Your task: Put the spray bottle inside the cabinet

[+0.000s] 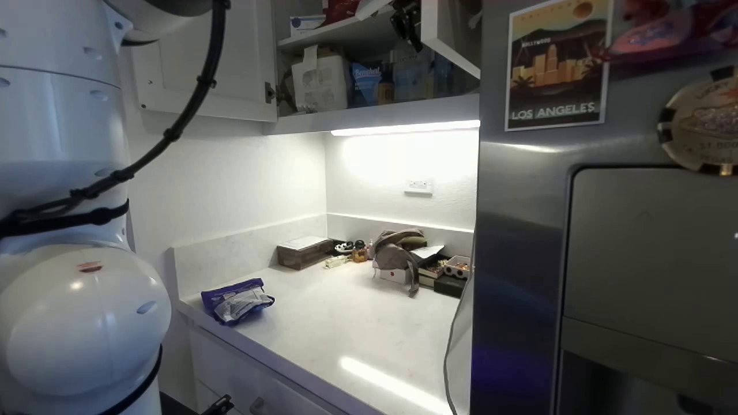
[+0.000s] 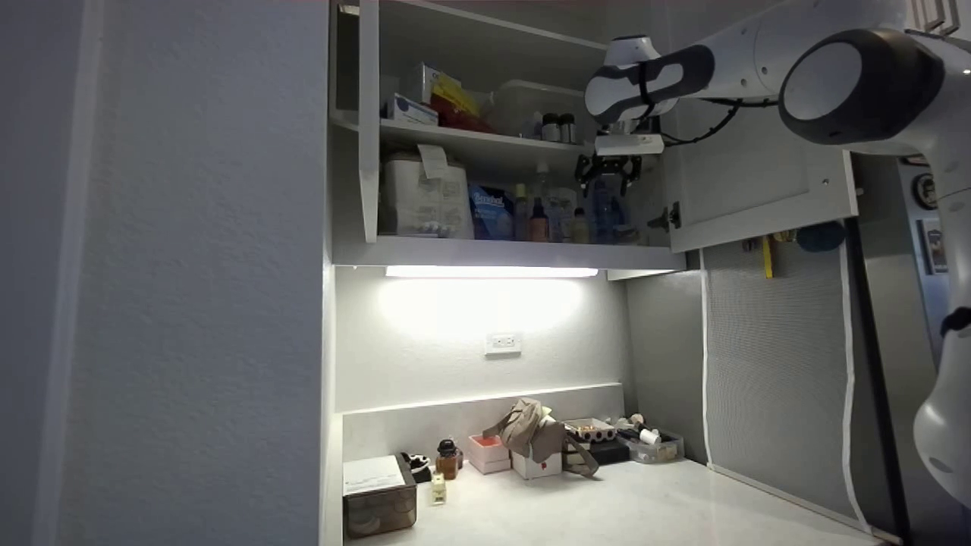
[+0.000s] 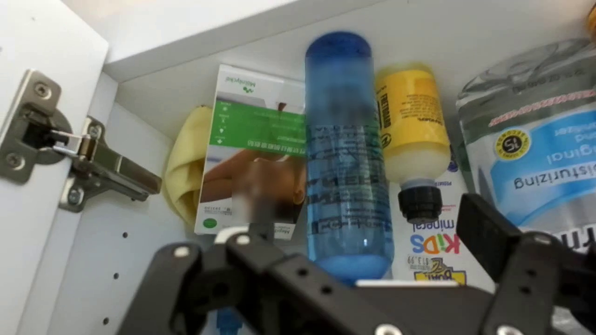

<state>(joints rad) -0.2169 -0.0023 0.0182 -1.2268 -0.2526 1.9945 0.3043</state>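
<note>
The claw [image 3: 368, 216] is spread wide, with nothing gripped. Seen between its fingers [image 3: 486, 237], the spray bottle [image 3: 347, 163] is contained in the cabinet [image 2: 501, 141], flanked by a carton [image 3: 256, 125] and a yellow-labelled bottle [image 3: 412, 111]. Farther out, room is left between two open doors [image 2: 758, 182], above the front edge [image 2: 493, 252].

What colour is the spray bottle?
The spray bottle is see-through blue, clearest in the wrist view.

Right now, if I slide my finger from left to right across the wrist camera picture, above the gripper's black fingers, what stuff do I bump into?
Metal hinge → pale yellow thing → green-and-white box → see-through blue bottle → bottle with a yellow label → big clear bottle with a blue label.
</note>
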